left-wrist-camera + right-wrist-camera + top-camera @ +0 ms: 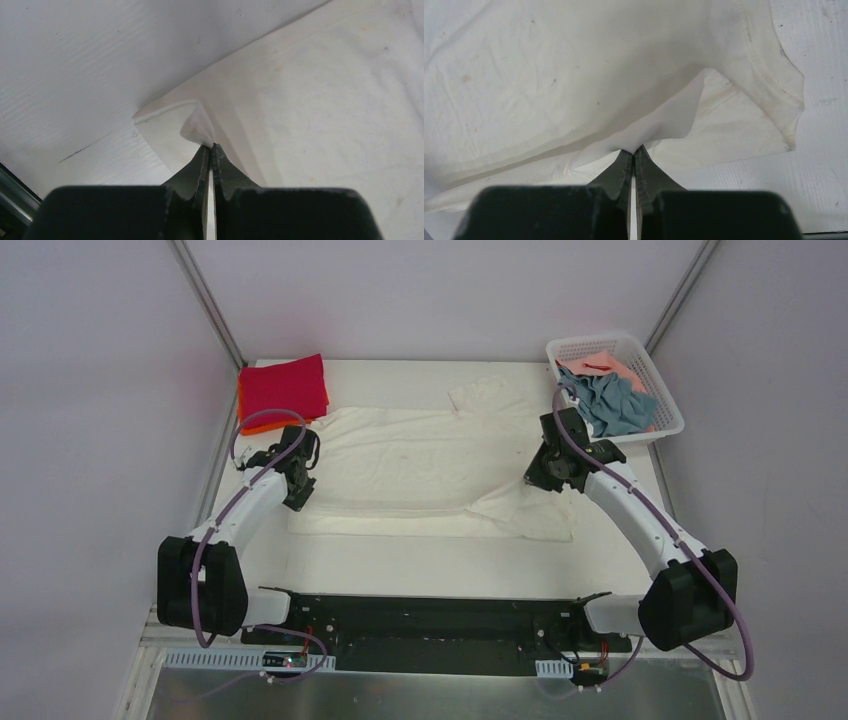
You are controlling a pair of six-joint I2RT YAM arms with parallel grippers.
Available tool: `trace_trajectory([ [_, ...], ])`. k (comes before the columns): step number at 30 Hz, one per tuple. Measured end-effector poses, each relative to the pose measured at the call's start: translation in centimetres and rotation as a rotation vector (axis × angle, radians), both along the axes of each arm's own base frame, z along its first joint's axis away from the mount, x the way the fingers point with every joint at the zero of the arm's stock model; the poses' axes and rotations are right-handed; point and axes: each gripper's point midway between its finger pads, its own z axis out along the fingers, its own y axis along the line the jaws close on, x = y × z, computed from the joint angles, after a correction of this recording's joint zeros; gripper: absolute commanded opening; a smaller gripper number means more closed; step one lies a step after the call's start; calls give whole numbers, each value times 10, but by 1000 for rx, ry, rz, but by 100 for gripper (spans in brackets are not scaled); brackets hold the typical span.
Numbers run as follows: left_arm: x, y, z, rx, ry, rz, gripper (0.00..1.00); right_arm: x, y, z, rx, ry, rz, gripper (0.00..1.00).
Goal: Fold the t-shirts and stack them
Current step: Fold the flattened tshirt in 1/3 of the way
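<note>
While pinched at both ends of its near edge, lies spread across the middle of the table (400, 565) as one cream-white t-shirt (410, 455), long axis running left to right, hem to the left and sleeves to the right. At far left, just beside its far-left corner, borders a folded crimson red t-shirt (284, 387) stacked on an orange t-shirt (262, 425). At the near-left hem corner, meets the left tool (210, 146), jaws pressed together on a small raised peak of cloth, with bare table just to the left. Toward the near-right corner, meets the right tool (634, 149), jaws likewise closed on a lifted fold, with the stitched neckline just to the right. Extends away from both tools toward the far edge, each arm nearest its own end. Probably calls for laying the near long edge down close by and letting go, the body already halved lengthwise. At far right, well apart, leaves a grey-blue t-shirt (612, 402) and a salmon pink t-shirt (625, 368) heaped in the white mesh basket (598, 341).
</note>
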Motion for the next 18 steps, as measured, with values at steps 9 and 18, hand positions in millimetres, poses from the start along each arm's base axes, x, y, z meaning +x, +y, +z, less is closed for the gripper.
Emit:
trace_trajectory([
  [9,15,5,0,35,19,-9,0,9,1,-6,10,13,15,0],
  [18,19,5,-5,43,43,-8,0,20,4,-10,22,25,15,0],
])
